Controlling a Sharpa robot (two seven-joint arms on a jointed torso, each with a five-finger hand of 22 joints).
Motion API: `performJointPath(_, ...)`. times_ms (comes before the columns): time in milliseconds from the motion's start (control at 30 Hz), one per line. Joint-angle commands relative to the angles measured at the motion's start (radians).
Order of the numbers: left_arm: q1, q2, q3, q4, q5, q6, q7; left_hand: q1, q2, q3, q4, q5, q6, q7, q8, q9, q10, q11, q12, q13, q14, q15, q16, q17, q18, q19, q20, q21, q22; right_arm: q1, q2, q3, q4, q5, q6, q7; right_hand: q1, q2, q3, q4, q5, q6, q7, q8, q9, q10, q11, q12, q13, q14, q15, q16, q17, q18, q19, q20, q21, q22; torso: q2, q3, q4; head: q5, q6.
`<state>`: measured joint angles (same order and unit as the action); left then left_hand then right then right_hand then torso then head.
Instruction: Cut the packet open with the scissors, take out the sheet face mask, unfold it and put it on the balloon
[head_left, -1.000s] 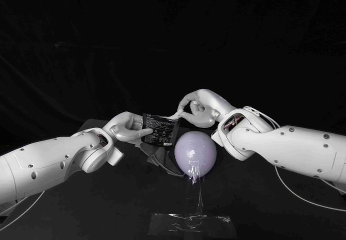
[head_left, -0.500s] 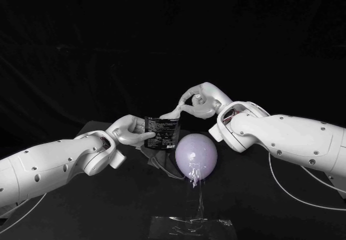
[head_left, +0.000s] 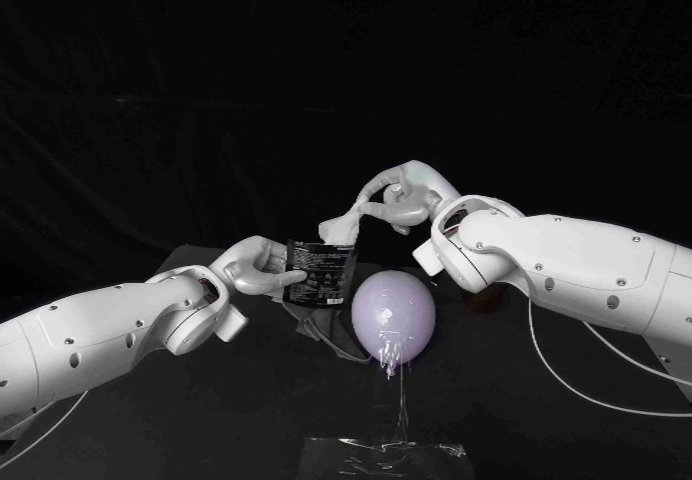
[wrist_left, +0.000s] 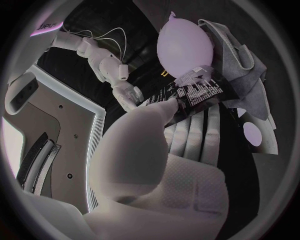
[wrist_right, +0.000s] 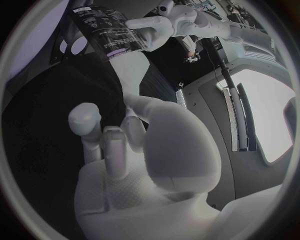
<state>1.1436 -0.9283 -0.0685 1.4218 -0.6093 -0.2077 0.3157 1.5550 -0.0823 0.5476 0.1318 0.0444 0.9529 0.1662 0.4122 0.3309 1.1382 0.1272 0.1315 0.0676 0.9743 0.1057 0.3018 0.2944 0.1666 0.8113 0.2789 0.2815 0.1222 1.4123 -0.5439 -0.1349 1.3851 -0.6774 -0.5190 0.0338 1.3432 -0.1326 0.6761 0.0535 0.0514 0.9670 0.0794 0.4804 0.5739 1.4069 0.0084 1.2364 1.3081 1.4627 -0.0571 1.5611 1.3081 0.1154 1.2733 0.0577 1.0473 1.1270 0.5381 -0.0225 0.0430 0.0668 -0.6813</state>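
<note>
We see the packet (head_left: 320, 272) held upright in the left hand (head_left: 260, 266), its long axis vertical. It sits just left of the balloon (head_left: 394, 312), by the balloon's upper flank. The left hand is closed round the packet's left edge.

From the packet's top a pale strip, the sheet face mask (head_left: 351, 220), runs up and to the right into the right hand (head_left: 401, 198). That hand pinches the strip between its thumb and a finger, with the other fingers curled loosely. It hangs above the balloon's top and a little farther away.

We judge that the next move turns on this line. The mask leaves along the packet's long axis and then leans right, and the right hand has its free end. A pull up and to the right should draw it out.

The right arm reaches in from the right, its wrist bent and raised over the balloon. The packet's mouth is too small to read, so how much mask is inside is probably a good part, though we cannot tell.
</note>
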Motion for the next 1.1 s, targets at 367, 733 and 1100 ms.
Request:
performJointPath(367,-0.004,-0.027,-0.017,-0.015,-0.080,0.043,-0.007,0.003,0.009,0.002,-0.001,0.003,0.006,-0.002,0.006,0.009,0.007,0.000,-0.006,-0.001,0.006,-0.002,0.001,0.001,0.009,0.002,-0.001,0.004,0.002,0.031,-0.001,0.012,-0.036,0.127,0.048,0.031,-0.002,0.007,-0.001,-0.009,-0.001,0.004,0.004,0.004,0.001,0.008,-0.001,0.008,0.042,0.104,0.005,0.005,0.249,0.003,-0.006,-0.001,0.000,0.003,0.000,-0.0009,0.0004,0.012,0.010)
performJointPath(733,-0.006,-0.098,-0.018,-0.021,-0.073,0.329,-0.007,0.000,0.011,0.001,0.000,0.003,0.004,-0.002,0.006,0.010,0.011,0.000,-0.007,-0.001,0.010,-0.002,0.002,0.003,0.009,0.003,0.000,0.008,0.004,0.045,-0.058,0.012,-0.015,0.133,0.072,0.014,-0.003,0.007,-0.002,-0.011,0.000,0.004,0.005,0.004,0.001,0.008,-0.001,0.008,0.042,0.103,0.005,0.004,0.249,0.003,-0.006,-0.001,-0.001,0.003,0.001,-0.0032,-0.0001,0.018,-0.028)
performJointPath(1100,-0.006,-0.127,-0.019,-0.096,-0.121,0.667,-0.164,-0.006,0.015,-0.007,0.001,0.003,-0.001,-0.001,0.009,0.014,0.024,-0.003,-0.009,0.000,0.019,-0.004,0.004,0.009,0.009,0.003,0.001,0.014,0.007,0.046,-0.147,0.000,0.026,0.099,0.077,-0.004,-0.005,0.007,-0.004,-0.013,-0.001,0.004,0.005,0.005,0.001,0.008,-0.001,0.006,0.041,0.103,0.005,0.004,0.248,0.003,-0.005,-0.001,0.001,0.005,0.003,-0.0003,0.0004,0.028,-0.063)
